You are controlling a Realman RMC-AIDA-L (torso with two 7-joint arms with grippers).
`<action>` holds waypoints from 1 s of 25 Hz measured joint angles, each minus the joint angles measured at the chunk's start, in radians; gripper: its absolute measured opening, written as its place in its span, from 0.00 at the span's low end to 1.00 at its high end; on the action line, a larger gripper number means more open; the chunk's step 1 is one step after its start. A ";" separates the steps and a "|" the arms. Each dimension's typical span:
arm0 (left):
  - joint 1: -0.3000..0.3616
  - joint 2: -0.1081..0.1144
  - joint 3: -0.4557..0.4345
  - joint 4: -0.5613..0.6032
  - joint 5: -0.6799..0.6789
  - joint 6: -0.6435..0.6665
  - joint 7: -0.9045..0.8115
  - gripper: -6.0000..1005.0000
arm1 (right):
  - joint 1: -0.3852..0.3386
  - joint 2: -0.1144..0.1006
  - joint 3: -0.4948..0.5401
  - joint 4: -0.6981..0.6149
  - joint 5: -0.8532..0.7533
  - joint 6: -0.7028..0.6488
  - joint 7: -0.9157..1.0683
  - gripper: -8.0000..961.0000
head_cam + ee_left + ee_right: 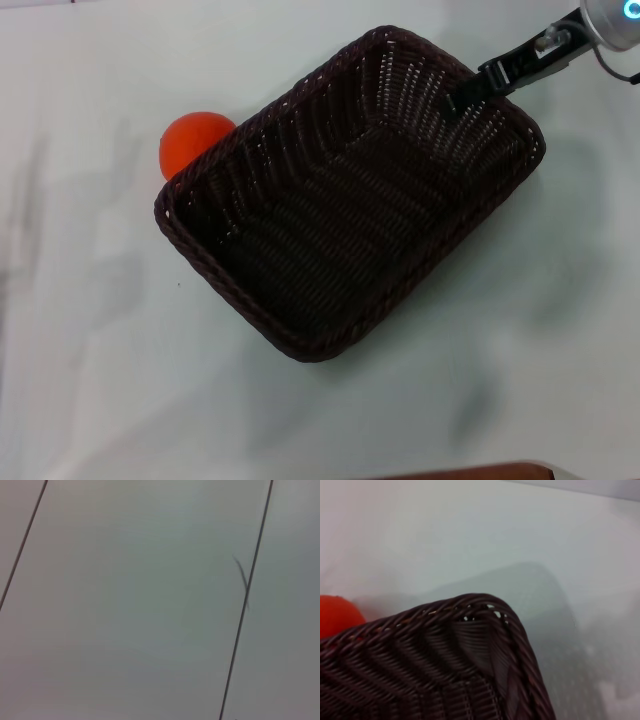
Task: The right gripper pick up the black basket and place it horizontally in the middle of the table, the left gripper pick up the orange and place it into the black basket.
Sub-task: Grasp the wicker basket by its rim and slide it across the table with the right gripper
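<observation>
The black basket (345,195) lies diagonally across the white table (80,350) in the head view; its shadow falls off to one side. My right gripper (463,97) reaches in from the upper right and is open at the basket's far right rim. The right wrist view shows a basket corner (470,645) up close beside its shadow. The orange (192,142) sits on the table at the basket's far left corner, partly hidden by the rim; it also shows in the right wrist view (335,615). My left gripper is out of view.
The left wrist view shows only a pale flat surface (140,605) with thin dark lines across it. A brown edge (470,472) shows at the near side of the table.
</observation>
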 joint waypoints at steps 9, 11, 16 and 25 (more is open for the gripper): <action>-0.014 -0.002 0.000 0.002 0.000 0.017 0.000 0.81 | -0.006 0.000 -0.003 0.080 0.083 -0.088 -0.060 0.91; -0.015 -0.002 0.000 0.002 0.000 0.021 0.000 0.81 | -0.008 0.000 -0.008 0.084 0.091 -0.090 -0.069 0.90; -0.016 -0.002 0.000 0.003 -0.005 0.025 -0.001 0.81 | -0.016 0.000 -0.015 0.074 0.093 -0.090 -0.070 0.69; -0.008 -0.003 0.000 0.005 -0.001 0.022 -0.002 0.81 | -0.029 0.001 -0.011 0.052 0.098 -0.067 -0.053 0.27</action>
